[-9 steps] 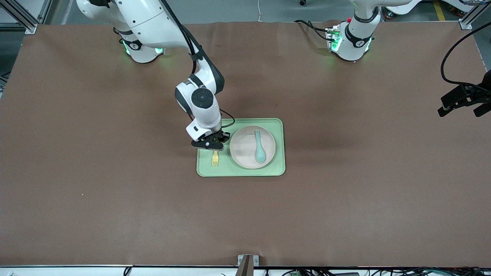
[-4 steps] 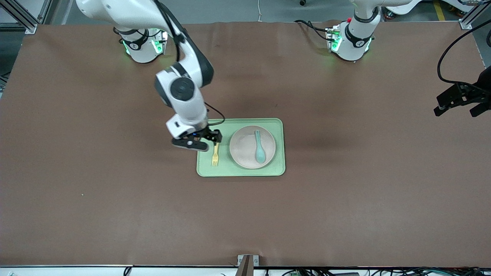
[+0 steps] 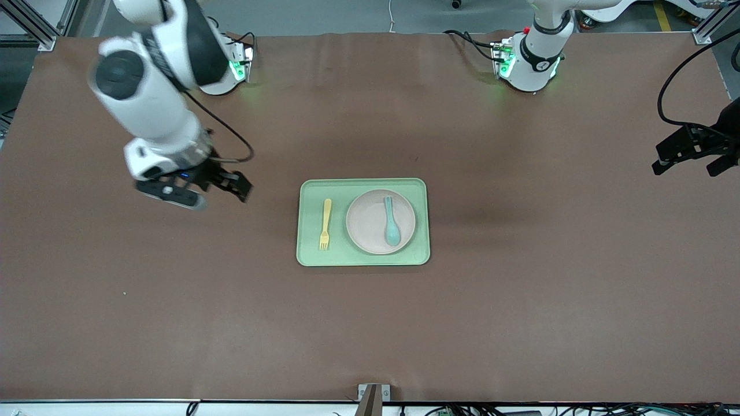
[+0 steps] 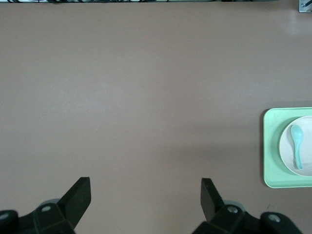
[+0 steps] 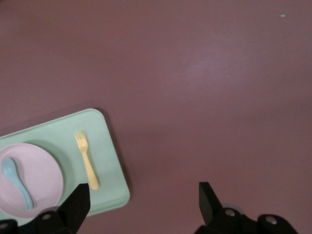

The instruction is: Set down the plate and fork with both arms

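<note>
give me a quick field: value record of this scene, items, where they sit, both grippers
tray: light green, mid-table
plate: on the tray, toward the left arm's end
spoon: teal, lying on the plate
fork: yellow, flat on the tray beside the plate, apart from it
right gripper: open, empty, over bare table toward the right arm's end
left gripper: open, empty, over the left arm's end of the table

White jointed arms (image 3: 156, 110), dark grey joints, black cables, green-lit bases (image 3: 526, 63)
</note>
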{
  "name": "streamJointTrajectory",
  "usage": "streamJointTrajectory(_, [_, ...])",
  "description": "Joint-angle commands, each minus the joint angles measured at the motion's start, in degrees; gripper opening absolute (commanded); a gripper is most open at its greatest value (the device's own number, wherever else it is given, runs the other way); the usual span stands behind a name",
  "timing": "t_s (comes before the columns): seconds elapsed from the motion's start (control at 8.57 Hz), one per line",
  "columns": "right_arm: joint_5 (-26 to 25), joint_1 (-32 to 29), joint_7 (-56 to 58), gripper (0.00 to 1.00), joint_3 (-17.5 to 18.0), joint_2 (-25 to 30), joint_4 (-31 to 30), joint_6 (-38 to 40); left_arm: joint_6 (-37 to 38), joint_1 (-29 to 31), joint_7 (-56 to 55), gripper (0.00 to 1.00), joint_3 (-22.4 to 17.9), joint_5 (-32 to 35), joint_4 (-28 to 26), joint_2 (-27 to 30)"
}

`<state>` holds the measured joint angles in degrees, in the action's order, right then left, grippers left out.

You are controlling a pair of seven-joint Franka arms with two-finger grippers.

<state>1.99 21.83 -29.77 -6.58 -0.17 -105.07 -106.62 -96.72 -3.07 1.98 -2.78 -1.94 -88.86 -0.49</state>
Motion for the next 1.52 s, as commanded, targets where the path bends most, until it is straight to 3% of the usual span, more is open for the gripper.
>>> streamJointTrajectory(0.0, [2.8,-9.7,12.8,0.98,0.7,5.1,0.1,7.2,0.8,0.1,0.6,0.99,0.5,1.4,0.8,0.1])
streamJointTrajectory(0.35, [1.9,-17.3,24.1,0.99,0.8,8.3,0.8,11.2,0.8,0.0,2.6,0.99,0.7,2.1,0.8,0.0])
streamJointTrajectory(0.47, [2.0,-18.6,24.8,0.99,0.7,7.8,4.4,11.4,0.8,0.1,2.8,0.99,0.7,2.1,0.8,0.0])
streamJointTrajectory(0.93, [0.9,-19.0,28.2,0.99,0.7,1.8,14.9,16.8,0.8,0.6,2.0,0.99,0.6,1.2,1.0,0.0])
streamJointTrajectory(1.4, [-0.7,-18.8,30.1,0.99,0.8,1.8,14.4,19.0,0.7,0.5,1.7,0.99,0.6,1.2,1.0,-0.2])
